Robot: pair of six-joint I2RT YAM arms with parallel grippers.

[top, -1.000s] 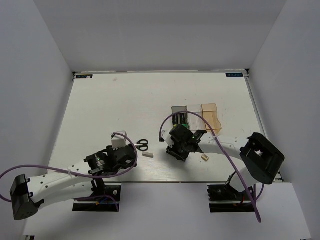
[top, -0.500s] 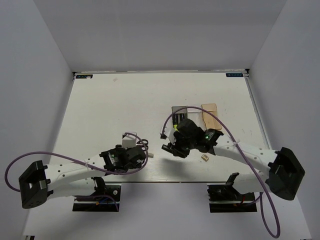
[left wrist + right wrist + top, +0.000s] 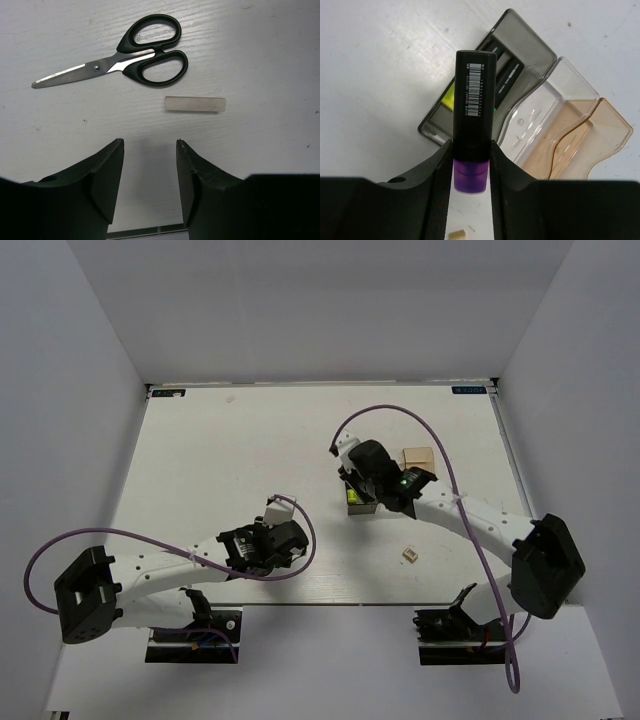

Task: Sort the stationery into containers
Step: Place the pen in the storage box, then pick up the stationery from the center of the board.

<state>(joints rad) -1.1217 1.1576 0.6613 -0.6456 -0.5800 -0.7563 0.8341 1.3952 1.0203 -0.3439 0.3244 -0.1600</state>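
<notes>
The purple-ended highlighter (image 3: 474, 100) is clamped in my right gripper (image 3: 471, 145), which hangs over the dark smoky container (image 3: 532, 47). Inside that container lie highlighters with a yellow end (image 3: 448, 98) and a green end (image 3: 495, 106). The clear container (image 3: 555, 100) and the tan-orange container (image 3: 590, 145) adjoin it. In the left wrist view, the scissors (image 3: 125, 62) and the grey block (image 3: 195, 104) lie on the table just beyond my open, empty left gripper (image 3: 150, 145). The tan cube (image 3: 409, 554) lies alone in front of the containers.
In the top view my left arm (image 3: 180, 565) stretches across the table's near edge and hides the scissors and block. My right arm (image 3: 470, 520) covers most of the containers; only the tan-orange one (image 3: 418, 457) shows well. White walls enclose the table.
My right gripper has carried the purple highlighter back over the dark container. My left gripper has slid right over the scissors and grey block, and its jaws have narrowed.
</notes>
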